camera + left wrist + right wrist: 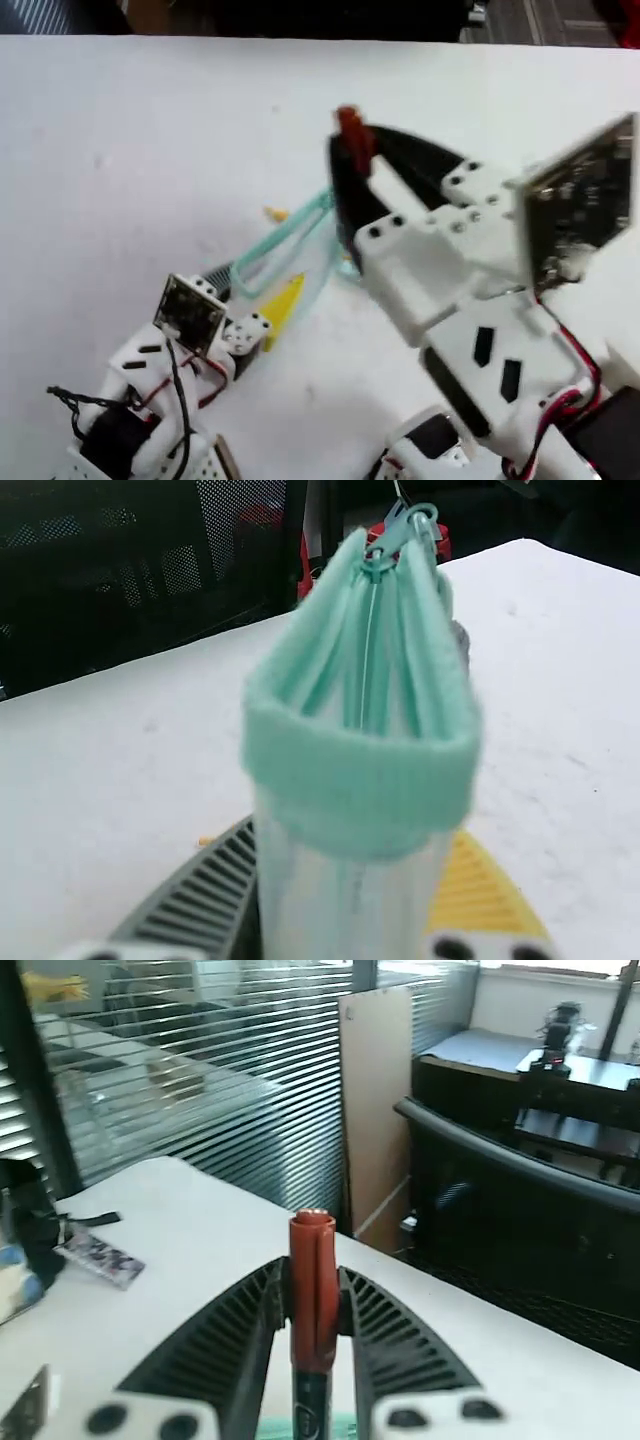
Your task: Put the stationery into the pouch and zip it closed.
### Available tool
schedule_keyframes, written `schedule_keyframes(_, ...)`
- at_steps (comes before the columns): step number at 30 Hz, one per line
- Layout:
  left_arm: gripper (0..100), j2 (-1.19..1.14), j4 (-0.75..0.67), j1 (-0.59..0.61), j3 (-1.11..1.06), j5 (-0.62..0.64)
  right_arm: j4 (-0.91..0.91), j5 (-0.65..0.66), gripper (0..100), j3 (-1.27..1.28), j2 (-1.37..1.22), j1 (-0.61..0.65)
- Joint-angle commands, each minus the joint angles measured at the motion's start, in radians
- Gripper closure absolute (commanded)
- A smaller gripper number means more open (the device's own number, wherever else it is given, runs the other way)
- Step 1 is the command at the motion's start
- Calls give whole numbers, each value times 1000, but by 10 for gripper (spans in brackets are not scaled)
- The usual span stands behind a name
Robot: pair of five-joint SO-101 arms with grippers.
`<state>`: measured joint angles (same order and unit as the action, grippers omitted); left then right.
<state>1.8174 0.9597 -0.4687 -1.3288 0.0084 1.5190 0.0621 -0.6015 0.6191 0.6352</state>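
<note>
"Left end effector [255, 285] is clamping the pouch [285, 245], isn't it?"

"Yes, its grey and yellow fingers [475, 895] are pinching one end, and the pouch is stretching out over the counter [150, 150] toward the other arm."

"And the right end effector [314, 1305]?"

"It's squeezing a red pen [312, 1250] between its black fingers [400, 1335], and the cap is sticking out past the tips. It's hanging by the pouch's far end, where the zip slider [405, 525] is sitting."

"Anything else?"

"A yellow scrap [275, 213] is lying near the pouch."
</note>
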Motion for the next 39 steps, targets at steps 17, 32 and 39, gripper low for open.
schedule_keyframes(17,801,7,9,-15,12,11,-526,-8,982,328,13,71)
schedule_keyframes(32,801,7,8,-13,12,11,-590,-71,982,532,71,68)
schedule_keyframes(39,801,7,5,-13,12,11,-717,-71,982,649,71,68)
